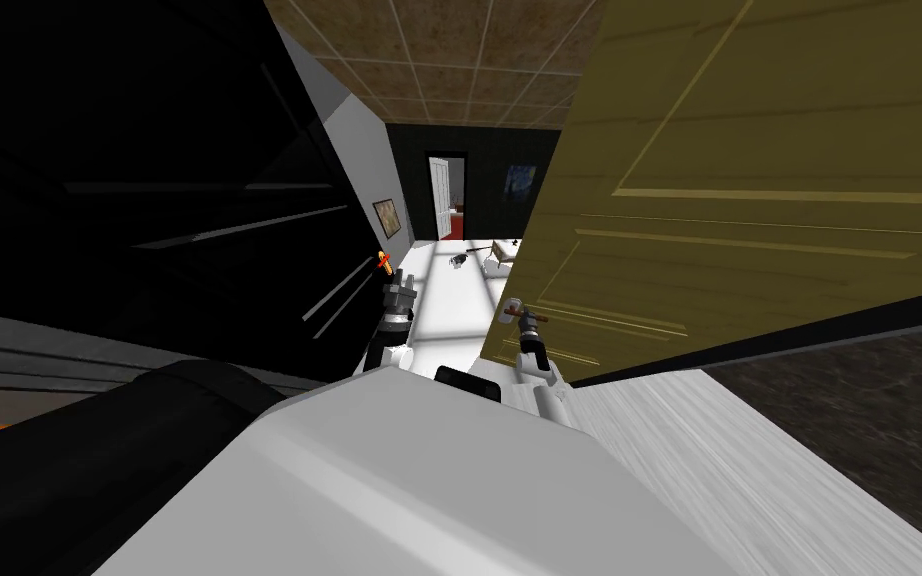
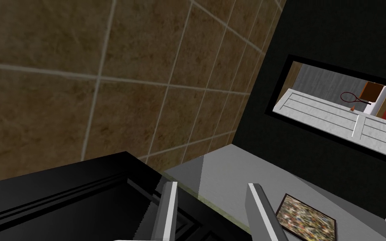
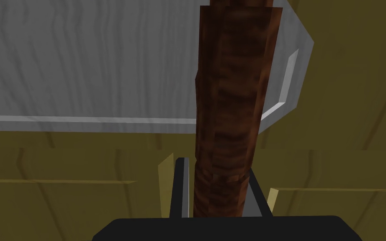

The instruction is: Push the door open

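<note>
At the reddish-brown lever handle [image 3: 230, 83], our right tool [image 3: 216, 167] has its two thin fingers apart on either side of the handle, so the task's thing sits straight ahead of this tool. The handle is a long, flat-faced bar with a mottled, wood-like grain. Its long axis runs across the front of the tool, along the door's face. Behind one end of it sits a pale grey plate [image 3: 290, 83] with chamfered edges, fixed to the door [image 1: 749, 150], a dull olive-yellow leaf with raised rectangular panels and faint grain. In the head view that leaf stands on our right, angled away. We judge that the push must go forward through the handle, and the right arm is plainly the nearer one. Our left tool [image 1: 399, 292] hangs to the left beside a glossy black panelled surface [image 1: 149, 200], fingers apart, holding nothing. Farther off, a white floor [image 1: 449, 300] leads to a doorway [image 1: 444, 195] in a dark wall.
</note>
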Motion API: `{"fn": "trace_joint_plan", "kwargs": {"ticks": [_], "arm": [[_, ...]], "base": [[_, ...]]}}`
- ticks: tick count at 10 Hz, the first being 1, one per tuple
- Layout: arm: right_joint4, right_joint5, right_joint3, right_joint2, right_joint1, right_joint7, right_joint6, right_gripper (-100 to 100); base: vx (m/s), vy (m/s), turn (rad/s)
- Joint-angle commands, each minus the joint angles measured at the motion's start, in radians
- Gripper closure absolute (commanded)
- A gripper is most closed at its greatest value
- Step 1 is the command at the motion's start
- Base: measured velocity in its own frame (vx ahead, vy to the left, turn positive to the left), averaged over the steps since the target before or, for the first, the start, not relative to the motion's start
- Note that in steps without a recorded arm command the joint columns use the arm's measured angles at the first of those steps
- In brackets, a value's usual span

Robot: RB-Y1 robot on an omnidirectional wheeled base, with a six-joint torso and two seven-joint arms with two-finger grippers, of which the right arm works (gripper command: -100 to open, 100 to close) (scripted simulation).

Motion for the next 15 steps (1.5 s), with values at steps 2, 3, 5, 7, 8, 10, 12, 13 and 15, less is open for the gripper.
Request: {"fn": "trace_joint_plan", "kwargs": {"ticks": [2,3,5,7,8,10,12,13,15], "arm": [[-0.006,-0.004,-0.047,-0.003,-0.009,0.009,0.007,100],[-0.004,-0.005,-0.056,-0.001,-0.011,0.011,0.007,100],[0.005,-0.007,-0.086,0.008,-0.017,0.018,0.008,100],[0.012,-0.009,-0.111,0.017,-0.023,0.024,0.009,100],[0.015,-0.009,-0.121,0.021,-0.025,0.027,0.010,100],[0.018,-0.010,-0.135,0.027,-0.028,0.030,0.011,100],[0.021,-0.012,-0.147,0.020,-0.026,0.032,0.010,100],[0.021,-0.013,-0.150,0.019,-0.027,0.032,0.010,100],[0.022,-0.015,-0.166,0.014,-0.027,0.035,0.010,100]], "base": [[0.123,0.101,-0.077],[0.120,0.130,-0.058],[0.157,0.122,-0.099],[0.165,0.142,-0.081],[0.171,0.105,-0.080],[0.160,0.090,-0.055],[0.096,0.023,-0.037],[0.164,0.040,-0.030],[0.173,0.044,-0.045]]}}
